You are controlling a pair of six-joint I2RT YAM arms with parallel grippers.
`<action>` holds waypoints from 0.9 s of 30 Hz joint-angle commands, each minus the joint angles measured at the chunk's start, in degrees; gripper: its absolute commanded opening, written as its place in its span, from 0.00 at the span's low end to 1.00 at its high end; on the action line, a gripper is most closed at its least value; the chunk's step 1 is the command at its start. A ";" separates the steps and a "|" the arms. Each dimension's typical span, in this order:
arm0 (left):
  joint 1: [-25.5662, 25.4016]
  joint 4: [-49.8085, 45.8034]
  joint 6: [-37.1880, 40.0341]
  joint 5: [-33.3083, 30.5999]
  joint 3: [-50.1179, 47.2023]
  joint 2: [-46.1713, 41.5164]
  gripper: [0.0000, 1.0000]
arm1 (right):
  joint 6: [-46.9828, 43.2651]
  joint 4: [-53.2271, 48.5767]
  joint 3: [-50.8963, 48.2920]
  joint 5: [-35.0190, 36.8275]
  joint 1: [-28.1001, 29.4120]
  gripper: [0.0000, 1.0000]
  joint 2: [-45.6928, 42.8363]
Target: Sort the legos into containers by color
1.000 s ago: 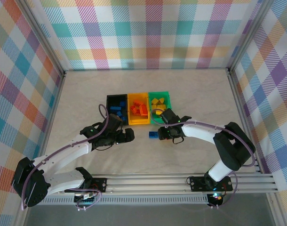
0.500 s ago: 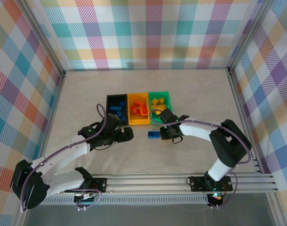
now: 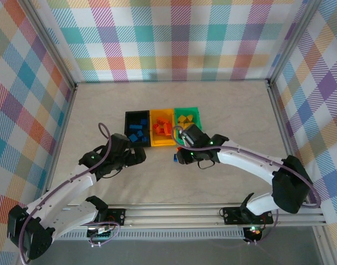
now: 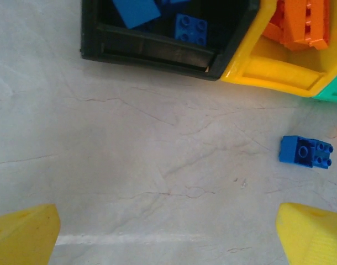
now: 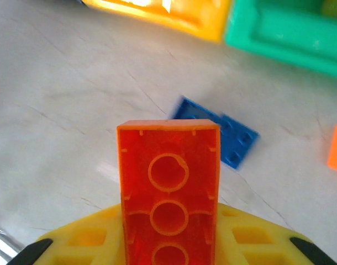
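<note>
Slippage worries me: right gripper (image 5: 168,245) pinches the orange brick (image 5: 168,176) by one end, lower centre, so it could twist loose. Left gripper (image 4: 168,232) gapes, empty.

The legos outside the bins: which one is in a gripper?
The orange-red brick, clamped in the right gripper; the blue brick lies loose on the table.
</note>
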 commanded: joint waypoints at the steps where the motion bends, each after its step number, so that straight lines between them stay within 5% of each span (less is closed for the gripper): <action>1: 1.03 -1.90 -0.16 0.07 -2.17 -2.20 1.00 | -0.48 2.37 8.28 -0.54 -0.13 0.30 6.85; 9: 1.20 -3.37 -0.91 1.19 -3.23 -5.44 1.00 | -0.24 -1.16 32.54 4.55 -2.31 0.30 28.13; 15: 1.29 -3.46 -0.91 1.94 -3.20 -6.73 1.00 | 2.41 -3.77 43.02 6.74 -4.47 0.31 36.20; 19: 1.29 -3.06 -0.77 2.32 -3.38 -6.52 1.00 | 3.05 -4.93 47.49 6.84 -5.11 0.46 39.53; 22: 1.38 -2.80 -0.74 2.62 -3.47 -6.43 1.00 | 2.20 -3.28 47.80 6.10 -5.27 0.67 39.07; 27: 1.38 -2.49 -0.65 3.00 -3.48 -6.56 1.00 | 1.97 -1.19 41.97 5.83 -5.27 0.71 32.65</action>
